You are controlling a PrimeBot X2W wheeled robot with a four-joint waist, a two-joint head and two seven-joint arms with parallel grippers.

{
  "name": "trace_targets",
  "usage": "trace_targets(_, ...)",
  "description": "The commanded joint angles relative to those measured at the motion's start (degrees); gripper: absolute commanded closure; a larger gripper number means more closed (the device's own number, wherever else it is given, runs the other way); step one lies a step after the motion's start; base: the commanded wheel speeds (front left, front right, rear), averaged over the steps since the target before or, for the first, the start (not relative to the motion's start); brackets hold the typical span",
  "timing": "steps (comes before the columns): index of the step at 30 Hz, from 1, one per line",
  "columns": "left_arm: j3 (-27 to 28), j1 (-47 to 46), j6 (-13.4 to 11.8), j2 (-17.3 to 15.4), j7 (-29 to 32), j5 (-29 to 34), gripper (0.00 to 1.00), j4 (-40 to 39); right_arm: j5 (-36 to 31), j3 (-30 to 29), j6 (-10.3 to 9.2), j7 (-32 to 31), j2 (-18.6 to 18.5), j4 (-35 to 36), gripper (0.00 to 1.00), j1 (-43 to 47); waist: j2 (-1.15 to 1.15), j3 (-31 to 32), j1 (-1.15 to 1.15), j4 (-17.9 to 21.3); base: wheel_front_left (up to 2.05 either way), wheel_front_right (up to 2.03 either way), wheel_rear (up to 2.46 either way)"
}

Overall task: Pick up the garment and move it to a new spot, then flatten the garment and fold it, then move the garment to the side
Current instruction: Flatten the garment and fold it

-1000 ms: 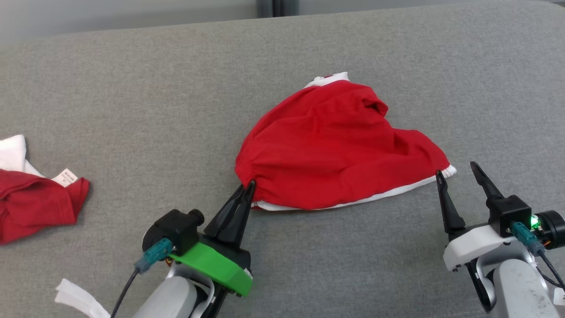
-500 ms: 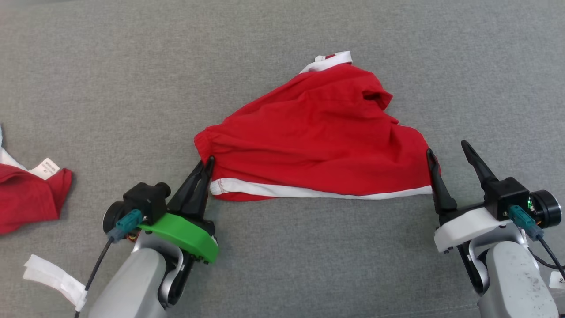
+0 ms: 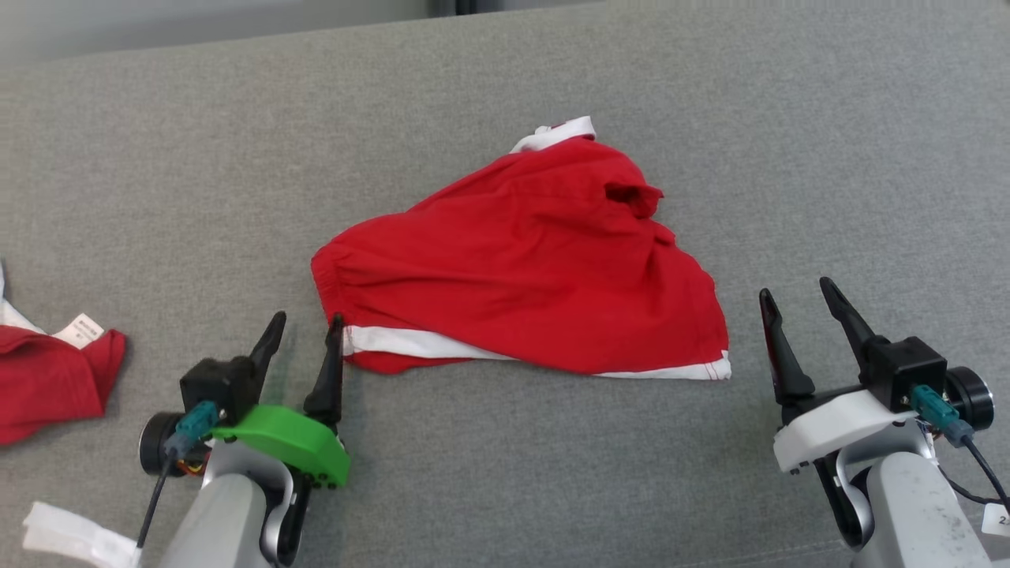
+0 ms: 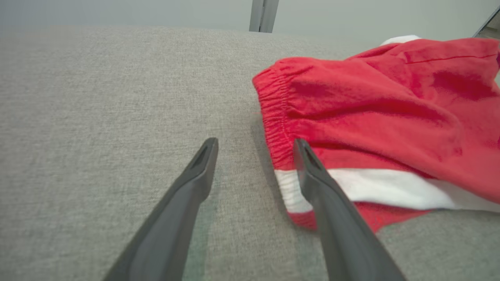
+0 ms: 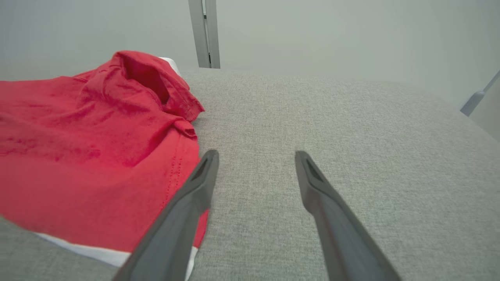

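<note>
1. One red garment (image 3: 521, 268) with white trim lies rumpled at the middle of the grey cushioned surface (image 3: 505, 489).
2. Two grippers flank it. The left gripper (image 3: 308, 318) has its jaws wide apart and empty, its inner finger just beside the elastic waistband corner.
3. The right gripper (image 3: 794, 288), likewise spread and holding nothing, sits near the hem corner.
4. A second red garment (image 3: 47, 379) lies far left. Its single white label (image 3: 79, 330) bears print too small to read.
5. One white strip (image 3: 67, 536) lies at the lower left.

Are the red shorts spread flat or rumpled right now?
Rumpled. The red shorts lie loosely spread on the grey fabric surface, with wrinkles across them and a bunched flap at the far side.
</note>
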State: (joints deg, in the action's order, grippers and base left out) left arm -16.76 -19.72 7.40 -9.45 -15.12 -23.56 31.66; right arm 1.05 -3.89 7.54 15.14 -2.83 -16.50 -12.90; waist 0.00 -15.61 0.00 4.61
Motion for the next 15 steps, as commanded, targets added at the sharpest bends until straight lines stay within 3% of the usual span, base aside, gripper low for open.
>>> trace_targets(1, 1.5, 1.5, 0.1, 0.4, -0.1, 1.3, 0.00, -1.0, 0.4, 0.0, -0.10, 0.0, -0.2, -0.2, 0.00, 0.9, 0.00, 2.8, 0.00, -0.8, 0.00, 0.00, 0.00)
trace_targets(5, 5.1, 7.9, 0.1, 2.0, 0.0, 5.0, 0.00, -4.2, 1.1, 0.0, -0.10, 0.0, -0.2, -0.9, 0.00, 2.7, 0.00, 6.1, 0.00, -1.7, 0.00, 0.00, 0.00)
trace_targets(15, 7.5, 17.0, 0.1, 4.3, 0.0, 8.8, 0.00, -9.8, 2.5, 1.1, -0.10, 0.0, -0.2, -3.5, 0.00, 7.2, 0.00, 10.7, 0.00, -3.0, 0.00, 0.00, 0.00)
